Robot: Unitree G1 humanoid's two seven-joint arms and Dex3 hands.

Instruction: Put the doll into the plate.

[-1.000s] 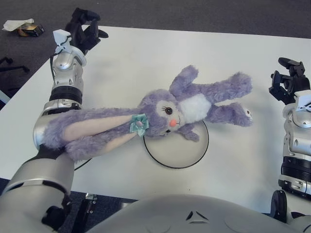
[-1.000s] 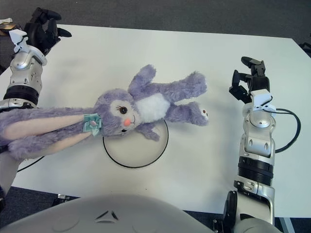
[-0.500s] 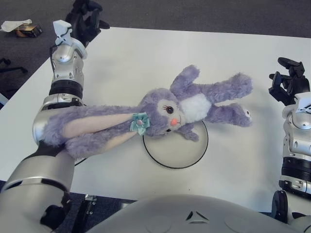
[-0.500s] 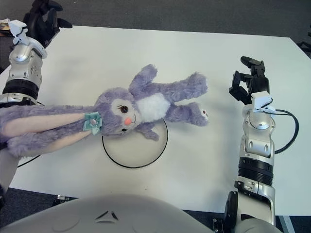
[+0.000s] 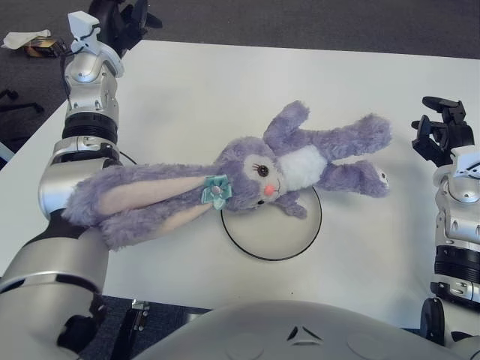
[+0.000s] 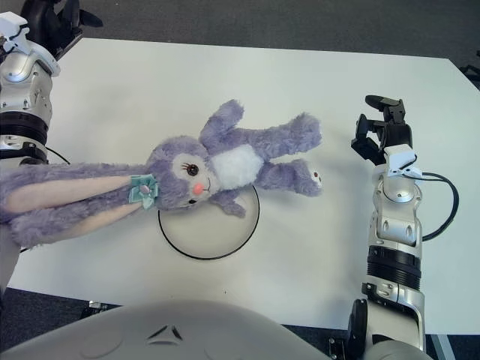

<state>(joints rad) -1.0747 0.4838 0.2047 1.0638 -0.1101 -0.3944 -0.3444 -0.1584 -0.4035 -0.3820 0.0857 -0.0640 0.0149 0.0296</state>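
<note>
Purple rabbit doll is lying across the white table, its head and one arm overlapping the far rim of the round plate, its long ears extending left over the robot's left arm. Left hand is showing at the far-left table corner; finger state cannot be told. Right hand, fingers loosely curled and holding nothing, is showing right of the doll's feet.

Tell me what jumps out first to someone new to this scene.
A big purple rabbit doll sprawls across the middle of the white table, its long ears draped over the robot's left forearm. It only partly overlaps the round plate below. The left hand is raised at the far-left corner, the right hand at the right.
</note>
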